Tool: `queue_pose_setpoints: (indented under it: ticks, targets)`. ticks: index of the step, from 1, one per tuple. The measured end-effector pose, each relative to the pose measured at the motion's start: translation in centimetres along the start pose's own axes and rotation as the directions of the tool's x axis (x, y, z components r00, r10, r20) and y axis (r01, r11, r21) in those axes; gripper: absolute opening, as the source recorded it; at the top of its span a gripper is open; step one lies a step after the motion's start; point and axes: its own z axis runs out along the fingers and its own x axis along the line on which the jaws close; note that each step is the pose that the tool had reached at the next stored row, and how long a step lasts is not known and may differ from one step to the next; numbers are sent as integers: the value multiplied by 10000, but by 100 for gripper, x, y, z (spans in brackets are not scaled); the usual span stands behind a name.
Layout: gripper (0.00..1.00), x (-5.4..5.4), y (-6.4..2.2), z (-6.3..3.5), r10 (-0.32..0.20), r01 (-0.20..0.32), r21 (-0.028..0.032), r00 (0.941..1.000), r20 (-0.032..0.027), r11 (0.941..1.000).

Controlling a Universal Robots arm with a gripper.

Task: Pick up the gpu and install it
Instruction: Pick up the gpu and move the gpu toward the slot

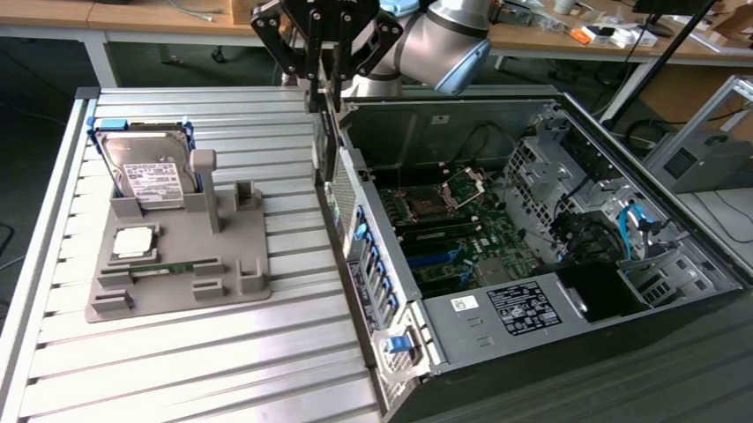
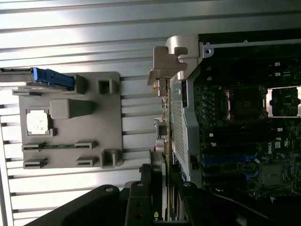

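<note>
My gripper (image 1: 320, 63) hangs at the back of the exterior view, over the rear edge of the open computer case (image 1: 389, 291). It is shut on the gpu (image 1: 316, 95), a thin dark card held on edge and pointing down. In the wrist view the gpu (image 2: 162, 136) runs edge-on out from between the fingers (image 2: 146, 193), with its silver bracket (image 2: 165, 66) at the far end. The card sits just outside the case's rear wall (image 2: 181, 127), beside the motherboard (image 2: 244, 141).
A grey holder tray (image 1: 242, 273) lies on the slatted table at the exterior view's left, carrying a hard drive (image 1: 147, 172), a CPU (image 1: 133, 240) and a memory stick (image 1: 176, 264). The case interior holds the motherboard (image 1: 459, 229), drive cages and cables.
</note>
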Motion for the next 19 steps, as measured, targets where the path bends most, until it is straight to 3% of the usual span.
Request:
queue_pose_setpoints:
  ticks: [19]
  targets:
    - [27, -83, 4, 2, 0, 0, 0, 10000, 0, 10000]
